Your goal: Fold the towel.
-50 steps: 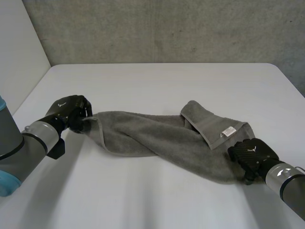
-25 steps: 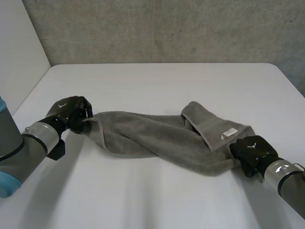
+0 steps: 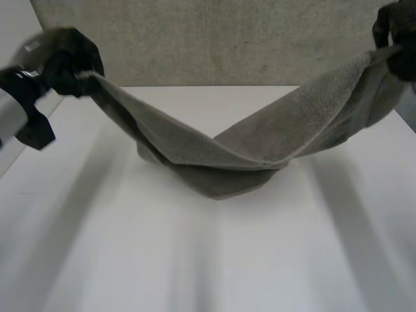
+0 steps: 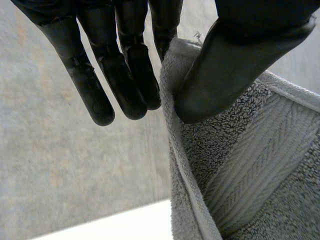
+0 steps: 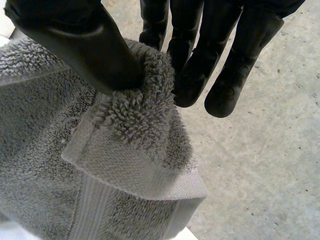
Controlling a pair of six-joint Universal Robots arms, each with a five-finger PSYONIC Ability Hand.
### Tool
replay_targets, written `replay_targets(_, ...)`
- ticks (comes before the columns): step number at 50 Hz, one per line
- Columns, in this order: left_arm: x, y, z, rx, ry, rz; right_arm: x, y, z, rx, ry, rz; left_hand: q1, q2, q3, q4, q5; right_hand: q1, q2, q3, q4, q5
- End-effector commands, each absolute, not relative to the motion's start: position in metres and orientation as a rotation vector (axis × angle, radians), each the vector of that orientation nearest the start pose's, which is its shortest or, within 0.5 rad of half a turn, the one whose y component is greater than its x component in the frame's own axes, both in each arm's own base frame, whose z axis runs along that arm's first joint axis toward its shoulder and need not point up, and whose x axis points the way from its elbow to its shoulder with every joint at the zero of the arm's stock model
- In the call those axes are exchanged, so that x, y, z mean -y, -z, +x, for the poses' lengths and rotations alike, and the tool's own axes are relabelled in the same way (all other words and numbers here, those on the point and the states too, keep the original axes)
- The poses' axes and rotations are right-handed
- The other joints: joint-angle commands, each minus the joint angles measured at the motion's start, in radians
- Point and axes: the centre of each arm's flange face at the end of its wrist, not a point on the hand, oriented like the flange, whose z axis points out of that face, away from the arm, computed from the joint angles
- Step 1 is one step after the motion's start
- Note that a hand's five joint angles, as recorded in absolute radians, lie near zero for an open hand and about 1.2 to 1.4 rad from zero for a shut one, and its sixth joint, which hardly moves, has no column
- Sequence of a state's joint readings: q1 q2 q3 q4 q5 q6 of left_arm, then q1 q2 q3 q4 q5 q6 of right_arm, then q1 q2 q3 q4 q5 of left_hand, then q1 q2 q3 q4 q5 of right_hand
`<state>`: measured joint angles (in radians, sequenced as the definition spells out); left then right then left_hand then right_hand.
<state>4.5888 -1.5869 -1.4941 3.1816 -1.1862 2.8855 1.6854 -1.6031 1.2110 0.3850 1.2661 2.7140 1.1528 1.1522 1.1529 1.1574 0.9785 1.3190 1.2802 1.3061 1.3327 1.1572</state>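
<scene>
One white table (image 3: 195, 273) spreads across the head view, with a grey concrete wall (image 3: 227, 39) beyond it at twelve o'clock. Above the table hangs the grey towel (image 3: 221, 162), slung like a hammock between the two hands. Its ends are high at about ten o'clock and two o'clock from its sagging middle. That middle droops in a doubled fold towards the table's centre. I cannot tell whether the lowest fold touches the tabletop or hangs just clear of it. From the sag, one stretch of cloth climbs towards ten o'clock as a narrow, taut edge. The other stretch climbs towards two o'clock, broader and twisted, with its looped pile facing the camera.

At the ten o'clock end, the left hand (image 3: 71, 62) grips the towel at a hemmed end. In the left wrist view its thumb (image 4: 235, 65) presses the cloth against one of the fingers (image 4: 120, 75), while the others hang straight beside the towel's edge. A flat woven band runs across the terry just below the thumb.

At the two o'clock end, the right hand (image 3: 393, 29) grips the opposite end. In the right wrist view its thumb (image 5: 85, 45) pinches a bunched tuft of pile against the fingers (image 5: 200, 55), and the hemmed corner folds over just under that pinch.
</scene>
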Motion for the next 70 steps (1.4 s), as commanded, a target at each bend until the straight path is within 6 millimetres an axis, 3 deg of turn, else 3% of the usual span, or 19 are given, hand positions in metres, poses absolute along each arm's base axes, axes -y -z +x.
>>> replay_targets(1,0.308,-0.335,-0.187,1.793,-1.84,-0.122,0.287,-0.378,0.192,-2.164,2.083,-0.984,0.018,0.018,0.018,0.013,0.018,0.077,0.116,0.09,0.064,0.064)
replay_targets(9,0.362,-0.274,-0.195,1.942,-1.682,-0.073,0.324,-0.334,0.222,-2.206,1.923,-1.079,0.021,0.021,0.021,0.016,0.02,0.077,0.116,0.09,0.064,0.064)
replay_targets(15,0.398,-0.273,-0.206,1.894,-1.711,-0.089,0.359,-0.341,0.261,-2.053,2.16,-1.023,0.033,0.033,0.032,0.028,0.032,0.077,0.116,0.09,0.064,0.064)
replay_targets(18,0.419,-0.301,-0.218,1.759,-1.786,-0.108,0.37,-0.354,0.268,-1.961,2.294,-0.965,0.05,0.051,0.05,0.045,0.05,0.077,0.116,0.09,0.064,0.064)
replay_targets(20,0.433,-0.353,-0.218,1.569,-1.933,-0.088,0.386,-0.398,0.271,-1.686,2.6,-0.821,0.056,0.057,0.056,0.051,0.056,0.077,0.116,0.09,0.064,0.064)
replay_targets(25,0.429,-0.433,-0.211,1.262,-2.146,-0.067,0.383,-0.461,0.27,-1.229,2.935,-0.614,0.047,0.048,0.047,0.043,0.047,0.077,0.116,0.09,0.064,0.064)
replay_targets(29,0.422,-0.454,-0.21,1.163,-2.198,-0.075,0.373,-0.472,0.27,-1.164,2.963,-0.592,0.047,0.048,0.047,0.043,0.047,0.077,0.116,0.09,0.064,0.064)
replay_targets(31,0.419,-0.456,-0.211,1.157,-2.197,-0.082,0.375,-0.453,0.27,-1.265,2.906,-0.641,0.047,0.048,0.047,0.043,0.047,0.077,0.116,0.09,0.064,0.064)
replay_targets(34,0.42,-0.441,-0.212,1.226,-2.163,-0.073,0.377,-0.415,0.272,-1.464,2.772,-0.732,0.044,0.045,0.044,0.04,0.044,0.077,0.116,0.09,0.064,0.064)
replay_targets(36,0.426,-0.398,-0.213,1.393,-2.076,-0.05,0.375,-0.391,0.273,-1.589,2.667,-0.801,0.041,0.042,0.041,0.037,0.041,0.077,0.116,0.09,0.064,0.064)
replay_targets(37,0.426,-0.398,-0.213,1.394,-2.076,-0.049,0.375,-0.391,0.273,-1.59,2.666,-0.802,0.041,0.042,0.041,0.037,0.041,0.077,0.116,0.09,0.064,0.064)
replay_targets(39,0.423,-0.35,-0.215,1.556,-1.951,-0.049,0.367,-0.337,0.274,-1.829,2.404,-0.952,0.038,0.039,0.038,0.034,0.038,0.077,0.116,0.09,0.064,0.064)
replay_targets(40,0.422,-0.35,-0.215,1.557,-1.95,-0.049,0.367,-0.337,0.274,-1.83,2.403,-0.953,0.038,0.039,0.038,0.034,0.038,0.077,0.116,0.09,0.064,0.064)
replay_targets(42,0.419,-0.326,-0.217,1.626,-1.88,-0.065,0.352,-0.284,0.271,-2.043,2.127,-1.069,0.038,0.039,0.038,0.034,0.038,0.077,0.116,0.09,0.064,0.064)
replay_targets(44,0.408,-0.278,-0.217,1.762,-1.753,-0.099,0.343,-0.259,0.269,-2.134,2.001,-1.122,0.038,0.039,0.038,0.034,0.038,0.077,0.116,0.09,0.064,0.064)
replay_targets(45,0.408,-0.278,-0.217,1.762,-1.753,-0.099,0.343,-0.259,0.269,-2.135,2.0,-1.123,0.038,0.039,0.038,0.034,0.038,0.077,0.116,0.09,0.064,0.064)
replay_targets(50,0.368,-0.192,-0.215,2.041,-1.561,-0.235,0.304,-0.177,0.251,-2.36,1.619,-1.3,0.033,0.033,0.032,0.028,0.032,0.077,0.116,0.09,0.064,0.064)
replay_targets(61,0.353,-0.171,-0.193,2.162,-1.531,-0.248,0.298,-0.159,0.227,-2.432,1.542,-1.256,0.03,0.03,0.029,0.025,0.029,0.077,0.116,0.09,0.064,0.064)
replay_targets(70,0.342,-0.211,-0.173,2.097,-1.59,-0.243,0.286,-0.222,0.211,-2.34,1.735,-1.19,0.032,0.033,0.032,0.028,0.032,0.077,0.116,0.09,0.064,0.064)
